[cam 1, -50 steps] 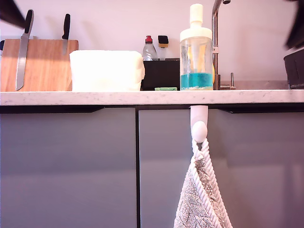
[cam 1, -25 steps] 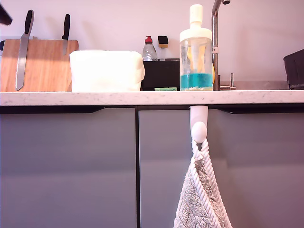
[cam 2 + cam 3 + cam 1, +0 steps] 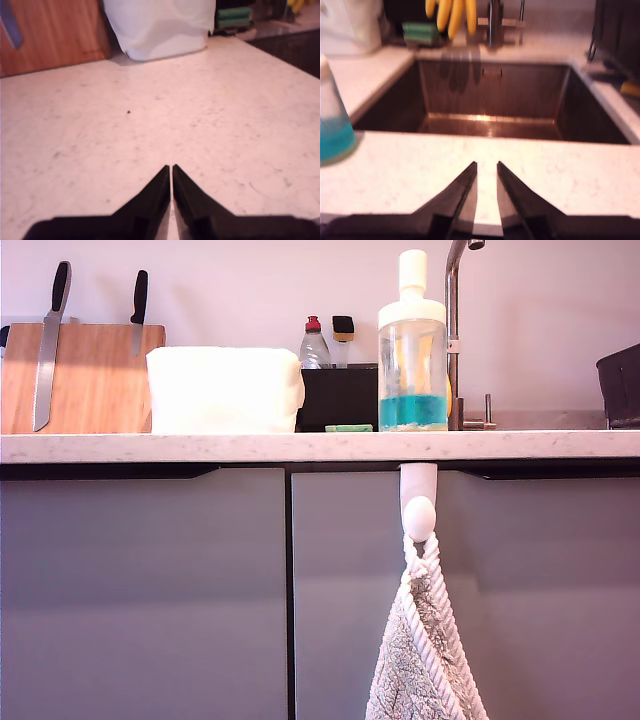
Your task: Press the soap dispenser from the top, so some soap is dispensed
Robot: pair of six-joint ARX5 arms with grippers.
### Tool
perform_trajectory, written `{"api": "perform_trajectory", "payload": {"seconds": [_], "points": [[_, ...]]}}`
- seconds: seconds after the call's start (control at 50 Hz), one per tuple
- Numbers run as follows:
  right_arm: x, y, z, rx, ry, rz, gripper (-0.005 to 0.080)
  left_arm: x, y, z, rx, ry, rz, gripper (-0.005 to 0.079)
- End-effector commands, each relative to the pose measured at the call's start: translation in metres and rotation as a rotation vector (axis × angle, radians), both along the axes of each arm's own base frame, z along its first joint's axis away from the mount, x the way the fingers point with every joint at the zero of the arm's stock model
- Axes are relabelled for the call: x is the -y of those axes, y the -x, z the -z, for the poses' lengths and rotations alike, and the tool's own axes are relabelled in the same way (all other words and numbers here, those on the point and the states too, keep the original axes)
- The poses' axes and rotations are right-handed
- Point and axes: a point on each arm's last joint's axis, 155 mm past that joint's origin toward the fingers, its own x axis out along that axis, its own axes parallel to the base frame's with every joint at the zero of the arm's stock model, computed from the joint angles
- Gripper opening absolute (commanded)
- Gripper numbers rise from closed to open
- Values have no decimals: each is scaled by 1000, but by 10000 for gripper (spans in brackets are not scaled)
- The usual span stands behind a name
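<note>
At the front edge of the table (image 3: 200,447), right of centre in the exterior view, the dispenser (image 3: 412,340) stands upright with teal soap (image 3: 412,411) in its base, untouched; my first gripper (image 3: 171,176) has its fingers pressed together, and my second gripper (image 3: 486,172) holds its fingers slightly apart on nothing. An off-centre push on the narrow top could tip the tall bottle off that edge. The dark arm shapes seen earlier in the exterior view's upper corners are now gone.
</note>
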Motion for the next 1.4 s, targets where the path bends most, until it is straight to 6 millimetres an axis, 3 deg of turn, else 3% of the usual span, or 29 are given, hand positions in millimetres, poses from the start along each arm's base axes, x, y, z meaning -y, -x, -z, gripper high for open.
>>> {"api": "perform_trajectory", "payload": {"seconds": [0.0, 0.24, 0.8, 0.96, 1.38], "points": [[-1, 2, 3, 16, -12, -3, 95, -3, 4, 5, 17, 21, -18, -23], [-1, 9, 1, 103, -55, 3, 95, -13, 17, 22, 59, 53, -67, -23], [-4, 21, 71, 22, -80, -3, 95, -23, 38, 75, 43, 51, -114, -23], [-5, 21, 83, -16, -83, -6, 95, -22, 40, 90, -5, 45, -114, -23], [-5, 37, 140, -255, -114, 10, 95, -23, 50, 126, -157, 48, -122, -23]]}}
